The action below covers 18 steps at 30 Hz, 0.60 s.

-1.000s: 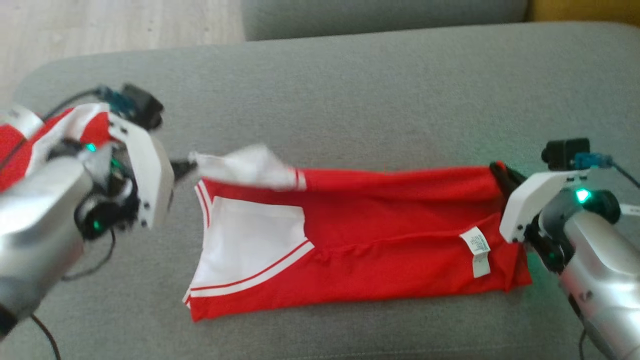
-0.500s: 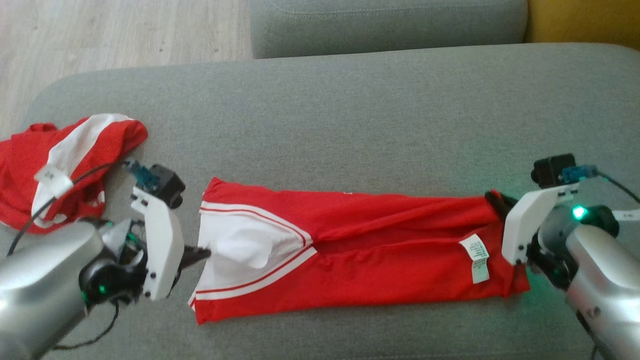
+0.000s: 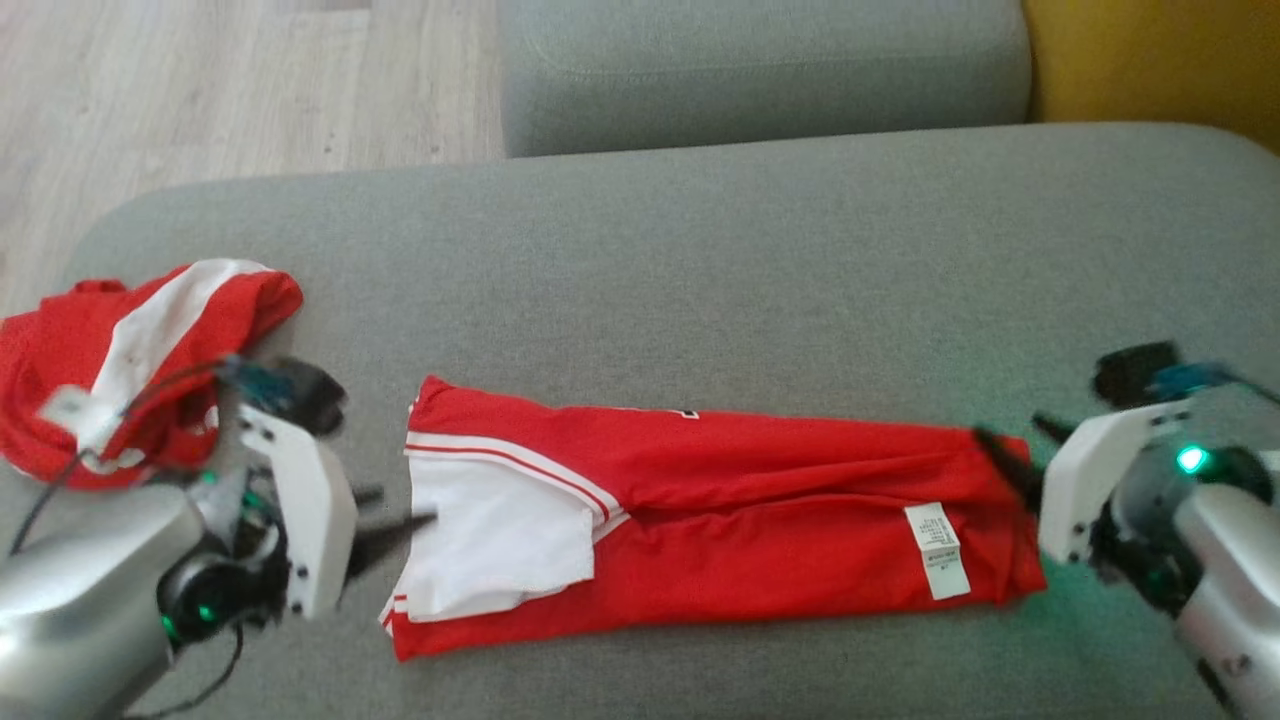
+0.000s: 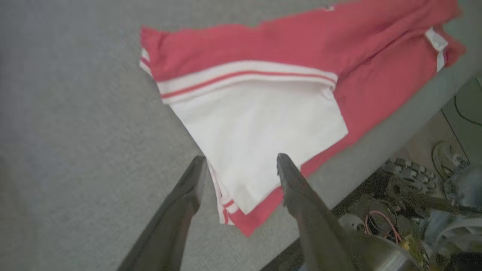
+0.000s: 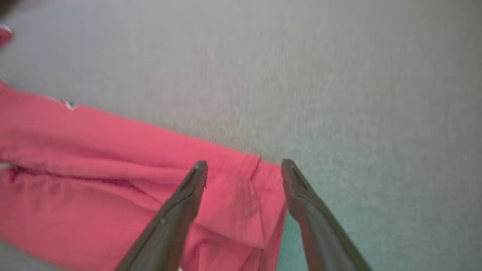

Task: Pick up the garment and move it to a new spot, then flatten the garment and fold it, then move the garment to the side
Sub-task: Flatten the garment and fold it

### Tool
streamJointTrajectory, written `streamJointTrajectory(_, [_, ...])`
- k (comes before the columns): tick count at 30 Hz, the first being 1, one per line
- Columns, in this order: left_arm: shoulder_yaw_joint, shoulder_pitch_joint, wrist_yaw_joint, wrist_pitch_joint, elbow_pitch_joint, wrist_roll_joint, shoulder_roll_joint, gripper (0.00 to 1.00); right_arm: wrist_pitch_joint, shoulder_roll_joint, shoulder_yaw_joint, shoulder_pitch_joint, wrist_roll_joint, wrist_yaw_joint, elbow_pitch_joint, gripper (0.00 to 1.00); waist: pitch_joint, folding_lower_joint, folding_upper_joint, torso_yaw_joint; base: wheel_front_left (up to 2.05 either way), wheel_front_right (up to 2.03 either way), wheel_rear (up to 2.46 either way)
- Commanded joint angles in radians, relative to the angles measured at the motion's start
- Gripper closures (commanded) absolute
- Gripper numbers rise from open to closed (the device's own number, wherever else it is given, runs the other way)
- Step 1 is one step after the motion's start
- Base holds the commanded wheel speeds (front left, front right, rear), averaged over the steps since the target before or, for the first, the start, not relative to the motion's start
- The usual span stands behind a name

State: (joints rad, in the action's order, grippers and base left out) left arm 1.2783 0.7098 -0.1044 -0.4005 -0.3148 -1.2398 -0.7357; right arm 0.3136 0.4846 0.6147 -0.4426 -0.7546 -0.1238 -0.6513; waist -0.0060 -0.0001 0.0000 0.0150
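The garment (image 3: 760, 540), red with a white panel (image 3: 490, 540) and a white label (image 3: 935, 550), lies folded into a long strip on the grey sofa cushion (image 3: 700, 280). My left gripper (image 3: 405, 505) stands open at the strip's left end. In the left wrist view its spread fingers (image 4: 188, 195) straddle the white panel's edge (image 4: 256, 128) without holding it. My right gripper (image 3: 1010, 432) is open at the strip's right end. In the right wrist view its fingers (image 5: 177, 210) hover over the red corner (image 5: 233, 195), holding nothing.
A second red and white garment (image 3: 130, 360) lies crumpled at the cushion's left end, behind my left arm. The sofa back (image 3: 760, 70) runs along the far side, with wooden floor (image 3: 250, 90) to its left. The cushion's front edge (image 4: 376, 139) lies close to the garment.
My left gripper carried the garment's white corner from the back edge to the front, folding the strip. Both grippers have now opened and let go. The head camera has also shifted.
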Motion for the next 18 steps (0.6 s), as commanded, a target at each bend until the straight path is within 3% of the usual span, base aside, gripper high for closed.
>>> streamJointTrajectory(1, [-0.070, 0.049, 0.014, 0.044, 0.018, 0.018, -0.048, 0.00, -0.032, 0.023, -0.025, -0.003, 0.011, -0.007, 0.039, 0.00, -0.005, 0.0001, 0.0000, 0.002, 0.00, 0.00, 0.00])
streamJointTrajectory(4, [-0.118, 0.035, 0.086, 0.201, 0.039, 0.067, -0.054, 0.00, -0.150, 0.005, -0.152, 0.028, 0.036, -0.007, 0.082, 0.00, -0.013, 0.0001, 0.0000, 0.007, 0.00, 0.00, 0.00])
streamJointTrajectory(11, [-0.252, -0.096, 0.347, 0.603, 0.112, 0.126, -0.038, 0.00, -0.408, -0.158, -0.473, 0.171, 0.171, -0.007, 0.160, 0.00, -0.025, 0.0001, 0.0000, 0.023, 0.00, 0.00, 0.00])
streamJointTrajectory(14, [-0.324, -0.175, 0.441, 0.658, 0.162, 0.174, -0.014, 0.00, -0.453, -0.240, -0.563, 0.243, 0.234, -0.007, 0.207, 0.00, -0.027, 0.0001, 0.0000, 0.030, 0.00, 0.00, 0.00])
streamJointTrajectory(18, [-0.540, -0.329, 0.547, 0.662, 0.280, 0.345, 0.068, 0.00, -0.456, -0.319, -0.634, 0.327, 0.319, -0.007, 0.259, 0.00, -0.027, 0.0001, 0.0000, 0.036, 0.00, 0.00, 0.00])
